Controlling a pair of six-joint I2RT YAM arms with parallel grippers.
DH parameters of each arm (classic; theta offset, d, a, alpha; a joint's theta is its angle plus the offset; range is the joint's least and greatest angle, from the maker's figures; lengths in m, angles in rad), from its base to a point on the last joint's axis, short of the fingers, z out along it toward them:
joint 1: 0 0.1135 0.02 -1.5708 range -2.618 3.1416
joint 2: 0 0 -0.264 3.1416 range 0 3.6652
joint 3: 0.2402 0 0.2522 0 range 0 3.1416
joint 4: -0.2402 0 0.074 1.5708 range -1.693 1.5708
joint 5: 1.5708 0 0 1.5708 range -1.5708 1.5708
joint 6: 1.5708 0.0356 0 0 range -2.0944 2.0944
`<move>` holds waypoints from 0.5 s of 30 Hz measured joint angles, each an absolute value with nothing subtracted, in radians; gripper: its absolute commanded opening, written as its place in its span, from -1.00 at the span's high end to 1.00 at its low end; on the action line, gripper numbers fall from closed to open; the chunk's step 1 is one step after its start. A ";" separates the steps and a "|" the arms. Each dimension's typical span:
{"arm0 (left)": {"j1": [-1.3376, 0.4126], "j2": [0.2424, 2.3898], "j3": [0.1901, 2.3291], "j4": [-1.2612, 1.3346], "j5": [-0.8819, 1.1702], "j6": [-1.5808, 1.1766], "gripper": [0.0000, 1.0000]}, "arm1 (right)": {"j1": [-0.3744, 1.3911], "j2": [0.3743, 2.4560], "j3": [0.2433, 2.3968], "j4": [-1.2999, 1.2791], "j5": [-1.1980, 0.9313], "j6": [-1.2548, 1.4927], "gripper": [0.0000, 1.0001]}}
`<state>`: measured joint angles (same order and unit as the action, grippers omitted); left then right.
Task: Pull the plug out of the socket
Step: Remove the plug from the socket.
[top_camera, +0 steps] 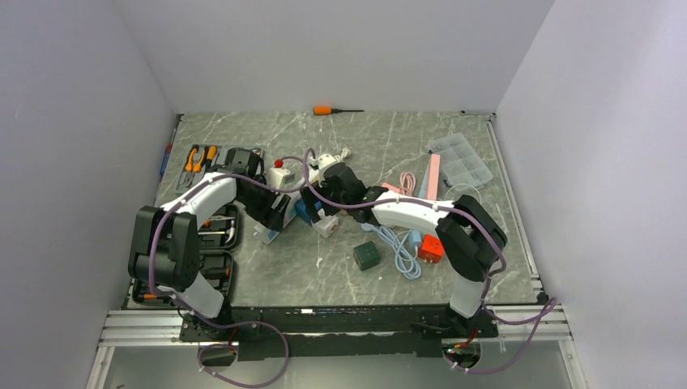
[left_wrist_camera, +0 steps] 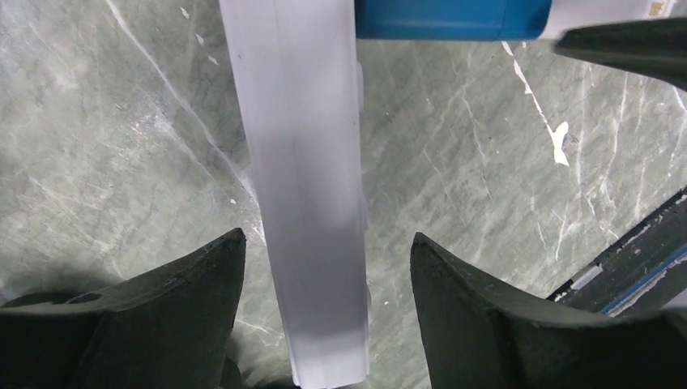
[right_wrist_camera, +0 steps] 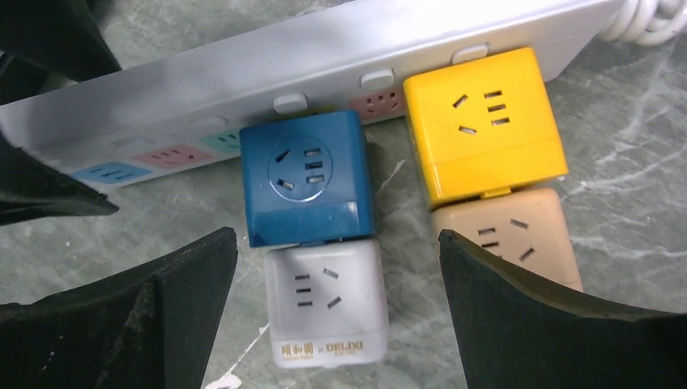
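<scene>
Target, likely: blue plastic cube plug [right_wrist_camera: 306, 174], seated in the side of the long white plastic power strip [right_wrist_camera: 324, 65], flat on the grey marbled tabletop [right_wrist_camera: 616, 186]. Stacked on its outer face: white plastic cube adapter [right_wrist_camera: 324, 300]. Just beside, same arrangement: yellow plastic cube [right_wrist_camera: 482, 121] with tan plastic cube [right_wrist_camera: 510, 235] on it. Strip long axis across the right wrist view; blue-white stack square to it, pointing back toward the right gripper [right_wrist_camera: 336, 243]. Fingers there spread wide, one either side of the stack, clear of it; nearer arm to the plug. Also spread: left gripper [left_wrist_camera: 326, 237], straddling the strip near its end, gap on both sides, no pinch. Next, probably: clamp strip with left, close right on the stack, pull straight away from the strip, not sideways. Risk: white cube parting from blue first.
</scene>
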<state>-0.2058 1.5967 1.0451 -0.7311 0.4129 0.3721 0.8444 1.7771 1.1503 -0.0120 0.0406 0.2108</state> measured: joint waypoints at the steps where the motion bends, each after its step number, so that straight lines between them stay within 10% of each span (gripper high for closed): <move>1: -0.204 1.592 1.041 -0.730 0.419 0.373 -0.51 | 0.847 1.793 1.161 -0.010 0.035 0.209 -0.90; 15: -0.080 1.500 1.072 -0.815 0.539 0.383 -0.65 | 0.883 1.935 1.229 0.001 0.017 0.178 -0.88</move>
